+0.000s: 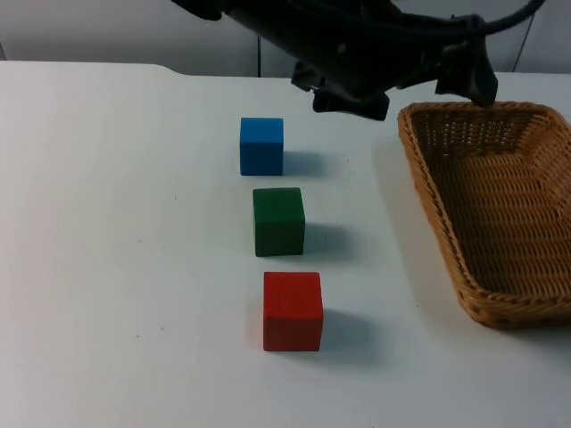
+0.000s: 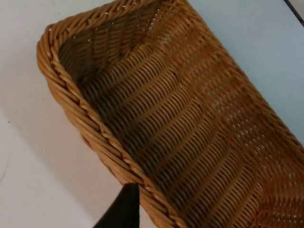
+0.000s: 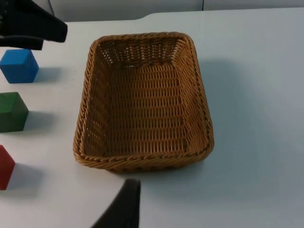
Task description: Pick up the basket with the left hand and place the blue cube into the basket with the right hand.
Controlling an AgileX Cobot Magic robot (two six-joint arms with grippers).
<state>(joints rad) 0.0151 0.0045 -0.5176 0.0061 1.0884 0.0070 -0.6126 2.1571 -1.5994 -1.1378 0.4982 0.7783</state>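
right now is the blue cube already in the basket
No, the blue cube sits on the white table in a row with the green and red cubes, apart from the basket, which holds nothing.

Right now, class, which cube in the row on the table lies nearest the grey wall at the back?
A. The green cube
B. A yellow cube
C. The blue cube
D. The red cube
C. In the top view the blue cube is farthest up the table, toward the wall, with the green cube next and the red cube closest to the camera.
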